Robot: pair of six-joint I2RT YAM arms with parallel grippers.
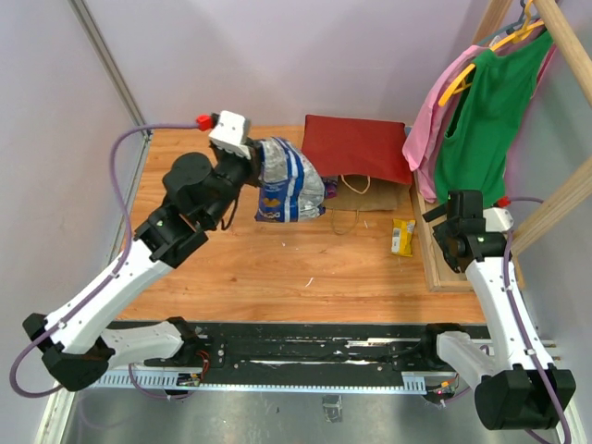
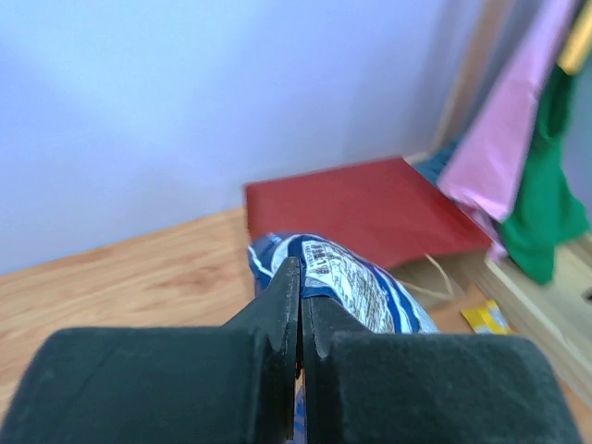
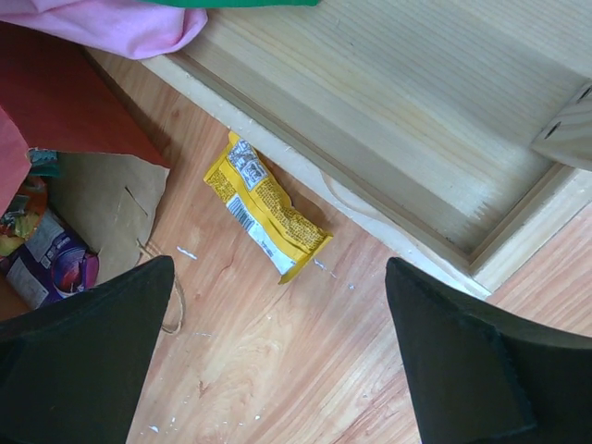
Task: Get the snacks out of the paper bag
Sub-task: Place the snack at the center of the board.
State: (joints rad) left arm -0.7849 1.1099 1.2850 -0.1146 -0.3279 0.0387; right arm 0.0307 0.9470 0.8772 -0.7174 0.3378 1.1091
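Left gripper (image 2: 298, 277) is clenched on a fold of the blue snack bag (image 1: 291, 185), which it holds up just in front of the paper bag (image 1: 356, 148) — red, lying flat, mouth toward the arms. Right gripper (image 3: 277, 277) is spread wide and grasps nothing, poised over the yellow bar (image 3: 264, 208), which lies on the table (image 1: 277, 268) beside the rack's wooden base (image 3: 388, 120). A purple packet (image 3: 51, 268) sits in the paper bag's brown mouth. A pink garment (image 1: 433, 111) and a green garment (image 1: 481, 120) hang at the right edge. Print on the blue snack bag and the yellow bar — not legible.
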